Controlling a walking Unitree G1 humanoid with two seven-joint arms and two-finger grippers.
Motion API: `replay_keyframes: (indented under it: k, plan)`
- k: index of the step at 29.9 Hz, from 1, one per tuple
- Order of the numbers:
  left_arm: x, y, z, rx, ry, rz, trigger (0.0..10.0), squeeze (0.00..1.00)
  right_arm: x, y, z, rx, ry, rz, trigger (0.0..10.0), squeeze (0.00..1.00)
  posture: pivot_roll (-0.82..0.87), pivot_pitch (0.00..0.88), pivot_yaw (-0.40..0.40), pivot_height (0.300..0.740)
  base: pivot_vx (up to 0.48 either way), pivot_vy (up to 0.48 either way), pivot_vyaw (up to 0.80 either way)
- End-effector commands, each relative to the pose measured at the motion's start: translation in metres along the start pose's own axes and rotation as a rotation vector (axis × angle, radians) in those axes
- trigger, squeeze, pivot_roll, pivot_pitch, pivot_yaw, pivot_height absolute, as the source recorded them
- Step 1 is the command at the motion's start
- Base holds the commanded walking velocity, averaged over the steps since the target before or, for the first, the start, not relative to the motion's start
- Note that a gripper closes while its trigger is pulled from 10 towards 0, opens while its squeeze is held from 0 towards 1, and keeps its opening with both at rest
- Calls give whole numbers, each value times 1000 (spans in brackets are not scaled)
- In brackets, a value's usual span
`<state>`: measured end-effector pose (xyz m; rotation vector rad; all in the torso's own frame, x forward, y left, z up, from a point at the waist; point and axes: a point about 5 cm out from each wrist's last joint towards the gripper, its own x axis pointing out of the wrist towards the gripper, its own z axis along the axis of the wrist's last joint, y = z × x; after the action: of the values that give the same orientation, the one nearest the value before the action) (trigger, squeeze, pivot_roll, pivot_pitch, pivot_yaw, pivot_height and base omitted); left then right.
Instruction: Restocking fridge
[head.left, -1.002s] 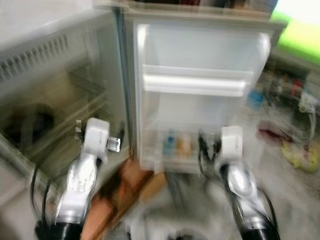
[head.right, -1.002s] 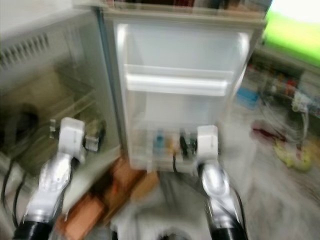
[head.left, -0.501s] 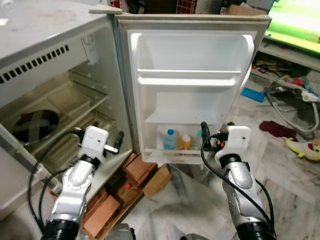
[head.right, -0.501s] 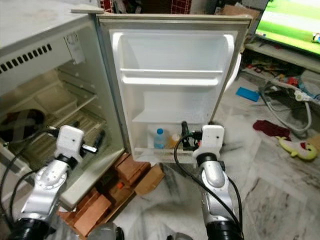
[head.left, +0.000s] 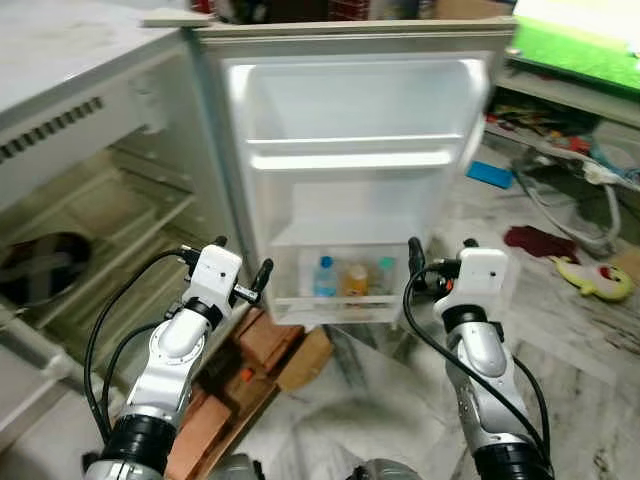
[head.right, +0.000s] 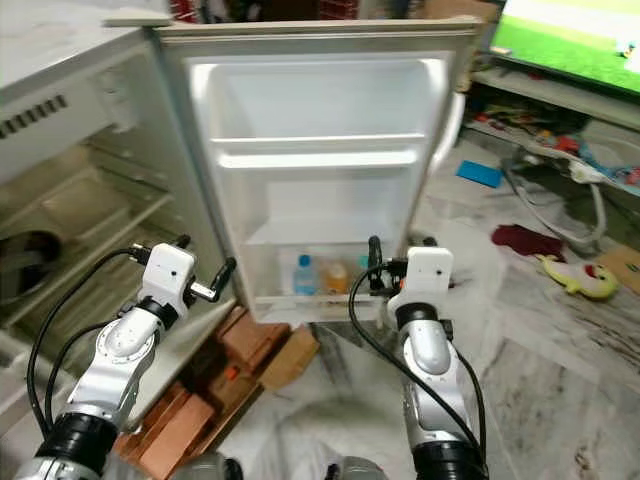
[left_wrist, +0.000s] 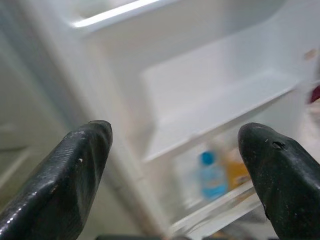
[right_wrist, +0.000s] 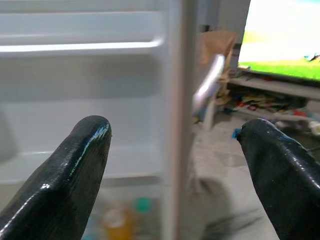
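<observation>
The fridge (head.left: 110, 130) stands open at my left, and its white door (head.left: 350, 110) faces me. On the door's bottom shelf (head.left: 340, 298) stand a blue-capped water bottle (head.left: 324, 277), an orange bottle (head.left: 355, 279) and a green-capped bottle (head.left: 385, 268). My left gripper (head.left: 240, 260) is open and empty near the door's hinge side, level with that shelf; its wrist view shows the blue-capped bottle (left_wrist: 211, 175) ahead. My right gripper (head.left: 438, 255) is open and empty at the door's free edge (right_wrist: 177, 125), beside the door handle (right_wrist: 207, 85).
Wire shelves and a dark round thing (head.left: 35, 270) lie inside the fridge. Bricks and cardboard (head.left: 270, 345) sit under the door's lower corner. On the marble floor at right are cables, a red cloth (head.left: 530, 240) and a yellow toy (head.left: 590, 278). A lit screen (head.left: 575, 40) stands at the back right.
The view has cleared from a blur and shifted. My left gripper has come closer to the door's bottom shelf. Both grippers stay open and empty.
</observation>
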<state>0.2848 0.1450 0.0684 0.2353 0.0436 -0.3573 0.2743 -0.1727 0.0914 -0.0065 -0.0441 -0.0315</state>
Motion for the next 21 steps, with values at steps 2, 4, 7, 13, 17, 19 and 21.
replay_keyframes:
  k: [2,4,7,13,17,19,21]
  plan:
    - [-4,-3,-5,3,13,-7,10000,0,7,1,7,-8,-33,30,10000,0,-21,0,-38,740,0,-480,0]
    - [-5,-1,-6,7,16,2,10000,0,9,4,7,-6,-35,42,10000,0,-15,0,-47,740,0,-480,0]
    - [-5,2,-7,11,18,13,10000,0,10,10,6,-4,-36,58,10000,0,-11,0,-52,740,0,-480,0]
    - [-4,12,-10,63,45,58,10000,0,11,19,12,-74,-76,136,10000,0,-13,0,-56,740,41,-451,121]
    - [-2,14,-9,75,44,61,10000,0,13,20,14,-57,-91,139,10000,0,-12,0,-55,740,303,-369,697]
    - [-1,14,-9,79,45,59,10000,0,14,20,14,-55,-91,137,10000,0,-9,0,-53,740,306,-366,669]
    - [-1,14,-9,83,46,58,10000,0,14,20,14,-56,-92,140,10000,0,-8,0,-54,740,321,-353,669]
